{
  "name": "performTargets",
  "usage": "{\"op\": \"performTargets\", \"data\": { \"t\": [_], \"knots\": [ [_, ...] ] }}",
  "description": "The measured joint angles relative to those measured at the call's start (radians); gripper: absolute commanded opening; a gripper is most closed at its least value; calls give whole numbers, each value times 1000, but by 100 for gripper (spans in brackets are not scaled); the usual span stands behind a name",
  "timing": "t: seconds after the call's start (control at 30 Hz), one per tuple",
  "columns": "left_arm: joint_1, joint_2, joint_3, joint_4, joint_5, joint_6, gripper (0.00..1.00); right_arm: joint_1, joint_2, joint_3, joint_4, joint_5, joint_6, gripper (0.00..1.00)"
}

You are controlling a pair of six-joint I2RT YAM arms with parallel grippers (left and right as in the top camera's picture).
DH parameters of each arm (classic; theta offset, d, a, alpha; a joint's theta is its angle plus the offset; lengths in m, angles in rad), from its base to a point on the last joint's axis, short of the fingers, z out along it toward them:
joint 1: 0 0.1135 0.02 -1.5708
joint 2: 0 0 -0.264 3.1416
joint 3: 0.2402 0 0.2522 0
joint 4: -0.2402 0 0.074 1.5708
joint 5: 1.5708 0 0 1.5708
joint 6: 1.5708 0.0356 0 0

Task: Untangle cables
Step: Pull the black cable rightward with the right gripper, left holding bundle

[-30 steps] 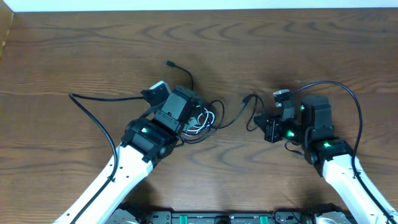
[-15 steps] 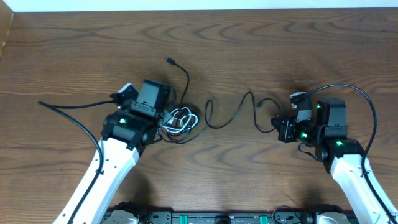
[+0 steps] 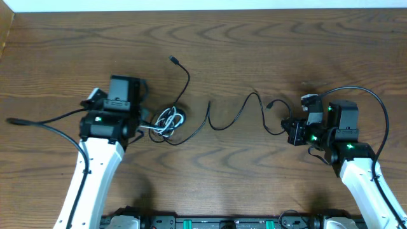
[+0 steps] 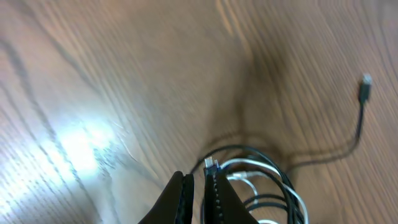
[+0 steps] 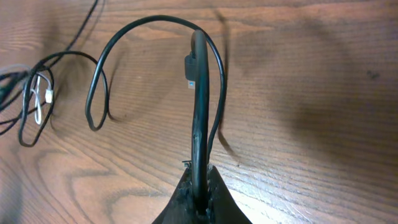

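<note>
Where the dark brown wood-grain surface (image 3: 210,38) lies between the two arms, the thin cords are spread out in a line from left to right. At the left sits a tangled bundle of thin black and white cables (image 3: 168,121), its loops hanging above the wood. The left jaws are clenched at the near edge of this bundle. In the left wrist view, a small plug end with a blue tip (image 4: 211,165) shows right at the fingertips, with the white and black loops (image 4: 264,186) just beyond. Which strand is pinched I cannot tell.

A short black cable with a small plug (image 3: 189,79) runs out of the bundle toward the far edge of the surface, and its plug lies free on the wood. The left wrist view shows that plug (image 4: 365,81) well apart from the fingertips.

A long wavy black cable (image 3: 247,105) leaves the bundle on its right side and snakes across the middle of the surface in two bends to the right arm. The right jaws are clenched on it. In the right wrist view the cable (image 5: 199,124) rises straight out from between the fingers, ends in a small black plug, and arches back down to the wood. The bundle (image 5: 31,93) shows at the far left of that view.
</note>
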Motion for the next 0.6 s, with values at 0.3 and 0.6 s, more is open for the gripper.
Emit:
{"op": "performTargets", "data": {
  "t": [0.3,0.6],
  "knots": [
    [167,0,0,-5,-8,0,8,0,0,0,-21,7,0,1],
    [281,0,0,-46,-75,2,8,0,0,0,-27,14,0,1]
  ]
}}
